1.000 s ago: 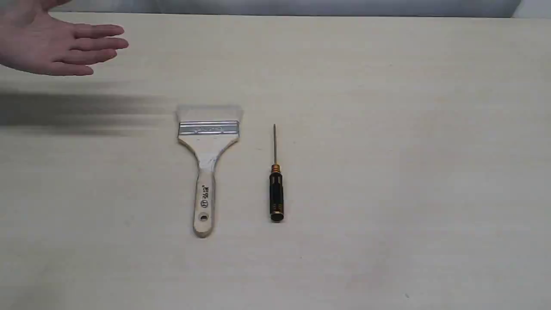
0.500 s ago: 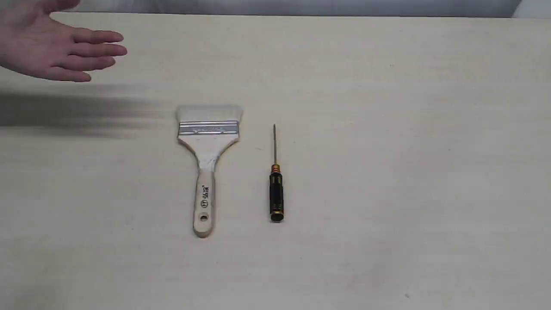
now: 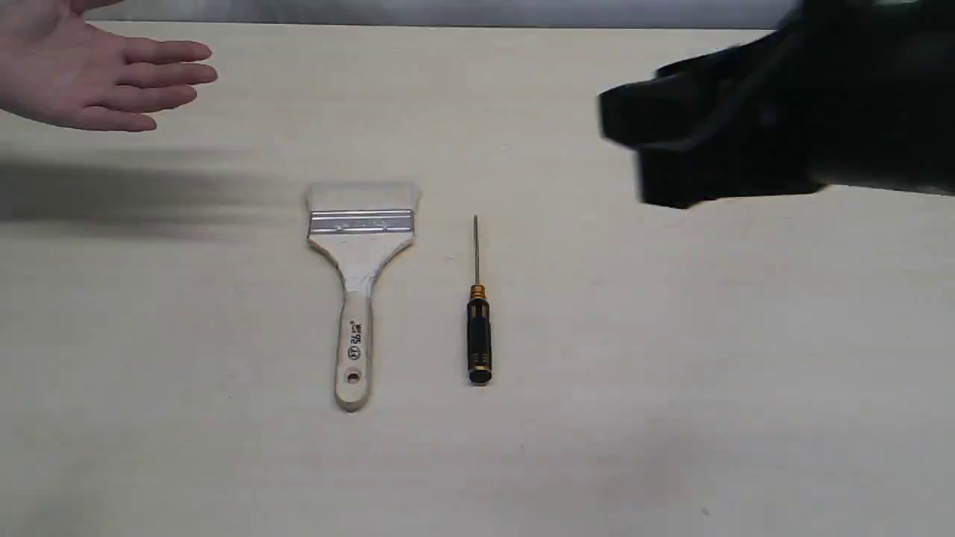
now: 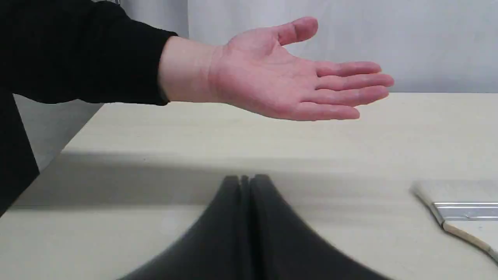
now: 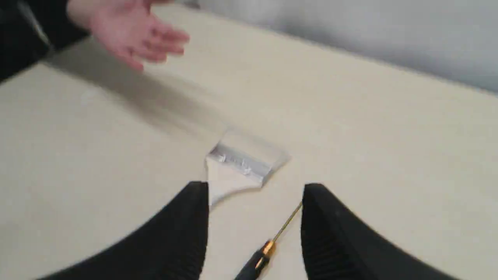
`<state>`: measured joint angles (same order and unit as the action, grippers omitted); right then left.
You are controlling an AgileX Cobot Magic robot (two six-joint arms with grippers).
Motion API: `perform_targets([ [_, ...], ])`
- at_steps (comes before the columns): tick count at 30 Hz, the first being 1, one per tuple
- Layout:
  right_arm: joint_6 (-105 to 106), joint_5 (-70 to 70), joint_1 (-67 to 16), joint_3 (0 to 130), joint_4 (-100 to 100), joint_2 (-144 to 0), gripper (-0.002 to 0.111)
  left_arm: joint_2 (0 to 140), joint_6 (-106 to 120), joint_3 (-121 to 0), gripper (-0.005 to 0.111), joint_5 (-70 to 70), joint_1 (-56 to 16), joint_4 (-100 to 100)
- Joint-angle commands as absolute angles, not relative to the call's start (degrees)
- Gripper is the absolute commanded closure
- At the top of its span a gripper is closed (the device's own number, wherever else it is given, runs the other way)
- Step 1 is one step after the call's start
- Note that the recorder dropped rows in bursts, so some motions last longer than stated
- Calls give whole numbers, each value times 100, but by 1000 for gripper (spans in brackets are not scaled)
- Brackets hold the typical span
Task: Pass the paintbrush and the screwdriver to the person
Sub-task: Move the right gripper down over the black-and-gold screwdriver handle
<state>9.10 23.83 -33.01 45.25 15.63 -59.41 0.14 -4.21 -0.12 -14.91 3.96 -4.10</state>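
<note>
The paintbrush [image 3: 360, 283] lies flat mid-table, pale bristles toward the far edge, wooden handle toward the near edge. Just right of it lies the screwdriver [image 3: 477, 313], thin shaft pointing away. The person's open hand [image 3: 89, 71] hovers palm up at the far left. My right gripper [image 3: 634, 160] hangs blurred above the table at the upper right; in its wrist view the right gripper [image 5: 255, 190] is open, and the screwdriver [image 5: 268, 245] and the brush ferrule [image 5: 241, 163] show between its fingers. My left gripper [image 4: 245, 179] is shut and empty, below the hand [image 4: 295, 81], left of the brush [image 4: 459, 210].
The pale wooden table [image 3: 671, 373] stretches bare to the right and near side. A dark shadow band [image 3: 127, 198] lies under the hand. A black sleeve [image 4: 78, 50] covers the person's forearm. A grey wall [image 3: 485, 11] runs behind the far edge.
The right arm has swung into the exterior view from the upper right. The hand bobbed slightly down, then back up. Brush and screwdriver have not moved.
</note>
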Motion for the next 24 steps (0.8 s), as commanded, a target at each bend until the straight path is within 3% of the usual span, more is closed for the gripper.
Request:
perform_targets([
  [1,448,3138,-3491,5279,1056,-7147,66,0,-432,0,107,-1428,364,-404],
  [9,-913,4565,-3744,6667,-194,-9255,66,0,-432,0,107,-1428,364,-404],
  [24,-984,4824,-3744,7665,679,-11263,66,0,-432,0,107,-1431,364,-383],
])
